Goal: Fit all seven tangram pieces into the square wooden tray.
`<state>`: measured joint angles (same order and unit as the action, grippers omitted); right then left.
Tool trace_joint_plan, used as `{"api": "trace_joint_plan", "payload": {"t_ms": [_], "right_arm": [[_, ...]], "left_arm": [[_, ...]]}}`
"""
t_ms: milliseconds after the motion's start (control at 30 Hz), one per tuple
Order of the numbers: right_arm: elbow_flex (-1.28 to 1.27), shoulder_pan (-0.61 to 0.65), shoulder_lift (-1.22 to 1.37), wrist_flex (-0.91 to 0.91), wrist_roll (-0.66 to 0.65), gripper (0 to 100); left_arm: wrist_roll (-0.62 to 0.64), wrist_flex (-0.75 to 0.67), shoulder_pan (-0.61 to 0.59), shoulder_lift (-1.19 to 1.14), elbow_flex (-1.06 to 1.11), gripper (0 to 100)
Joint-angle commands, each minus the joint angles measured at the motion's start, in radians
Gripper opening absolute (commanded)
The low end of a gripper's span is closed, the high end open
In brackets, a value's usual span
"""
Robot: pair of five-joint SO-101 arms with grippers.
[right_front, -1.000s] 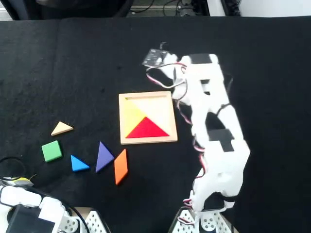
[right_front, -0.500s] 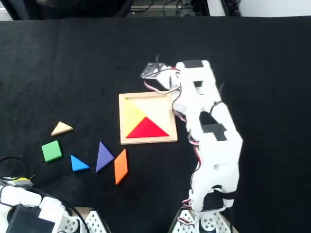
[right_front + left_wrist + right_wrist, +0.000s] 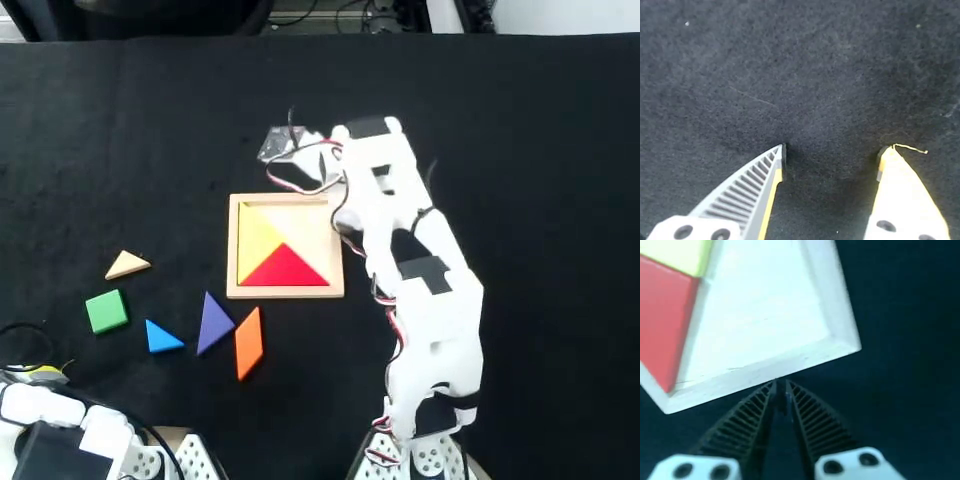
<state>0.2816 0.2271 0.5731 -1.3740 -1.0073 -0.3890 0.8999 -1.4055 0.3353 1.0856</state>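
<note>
The right gripper, its ribbed fingers pressed together with nothing between them, sat with its tips at the outer rim of the square wooden tray. Whether they touched the wood could not be told. Straight ahead of the tips lay the tray's unfilled wooden floor. The red triangle was fitted off to one side of it, and the yellow triangle lay beyond that.

Seen from above, the white right arm stretched alongside the tray's edge. The other five pieces lay on the black cloth on the far side of the tray from that gripper, well apart from it. The orange parallelogram and purple triangle were nearest, just beside each other. Then came the blue triangle and the green square, with the tan triangle also far out.

The left gripper hung spread wide over the cloth, holding nothing, with one ribbed finger and one smooth, yellow-edged finger on either side of the gap.
</note>
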Motion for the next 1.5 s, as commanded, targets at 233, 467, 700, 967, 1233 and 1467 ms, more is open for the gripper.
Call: {"api": "trace_joint_plan", "payload": {"t_ms": [233,467,700,967,1233,1467], "right_arm": [[0.042,-0.044,0.064,0.008,0.012,1.1],[0.082,0.052,0.124,0.011,0.014,1.1],[0.179,0.098,0.114,-0.012,0.061,1.1],[0.573,0.083,-0.119,-0.399,0.083,1.1],[0.380,0.147,-0.526,-0.390,0.331,1.1],[0.039,0.155,-0.650,-0.385,0.621,1.1]], "left_arm": [[-0.005,-0.006,0.005,-0.017,0.024,30],[-0.005,-0.003,0.008,-0.017,0.024,30],[-0.005,-0.005,0.005,-0.017,0.024,30],[-0.005,-0.006,0.008,-0.017,0.024,30],[-0.005,-0.006,0.012,-0.017,0.024,30],[-0.005,-0.003,0.005,-0.017,0.024,30]]}}
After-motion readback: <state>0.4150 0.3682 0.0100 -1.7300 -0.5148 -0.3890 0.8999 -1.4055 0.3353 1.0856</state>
